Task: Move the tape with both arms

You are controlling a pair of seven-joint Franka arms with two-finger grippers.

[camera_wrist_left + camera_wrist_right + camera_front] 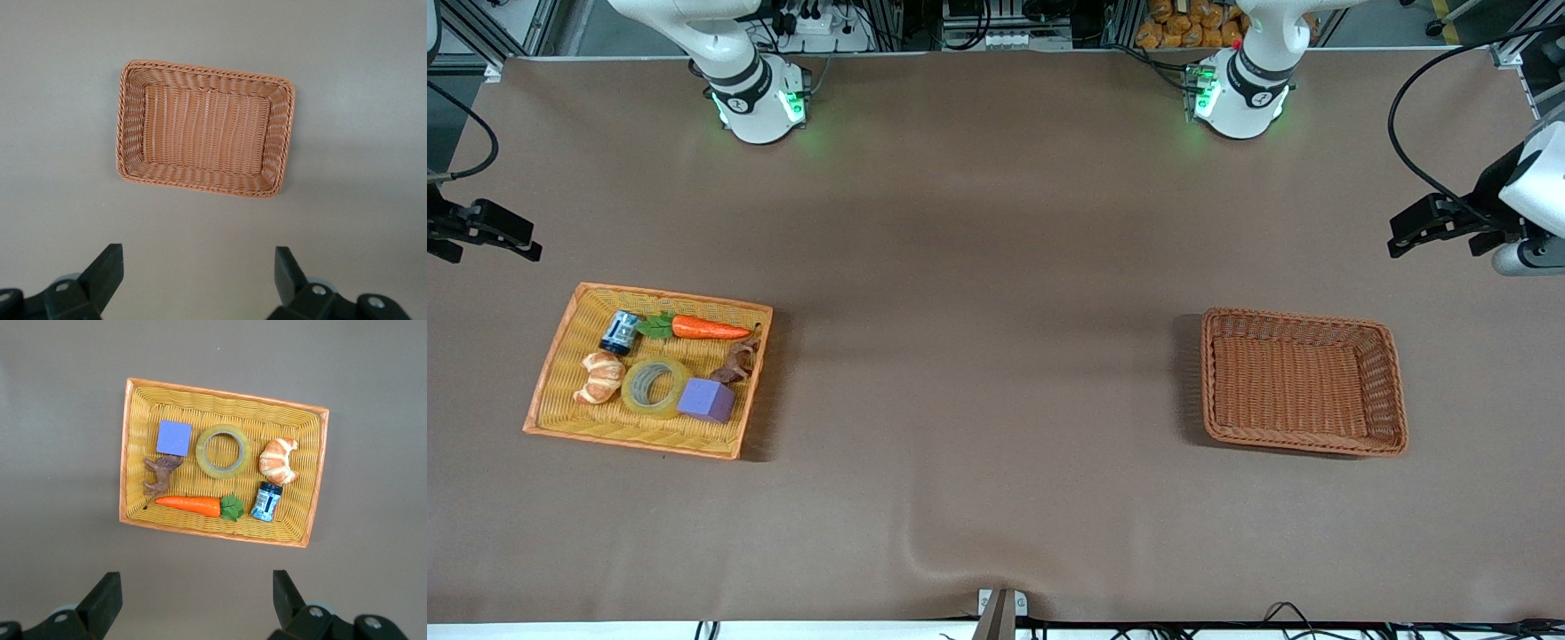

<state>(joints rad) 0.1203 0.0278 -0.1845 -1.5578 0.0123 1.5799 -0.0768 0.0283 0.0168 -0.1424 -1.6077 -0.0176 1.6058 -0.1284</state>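
Right gripper (192,600) hangs high over the bare table beside the yellow tray (560,333), fingers spread wide with nothing between them, and the tape (656,388) sits well clear of it, down in the tray. That roll lies flat on its side, hole up, in the row of the tray nearer the front camera, tucked between the croissant (599,377) and the purple block (706,399), and seems to touch the block. Farther from the camera in the same tray lie the carrot (707,328) with its green leaves, a small blue jar (619,332) on its side next to those leaves, and a brown toy animal (737,362) just beside the block. Over at the left arm's end of the table, the brown wicker basket (1392,391) stands well apart from the tray, with nothing in it. Left gripper (199,277) hovers over the table just beside that basket, its two fingers likewise held wide apart and gripping nothing. Both arms are parked out at the table's ends, each waiting.
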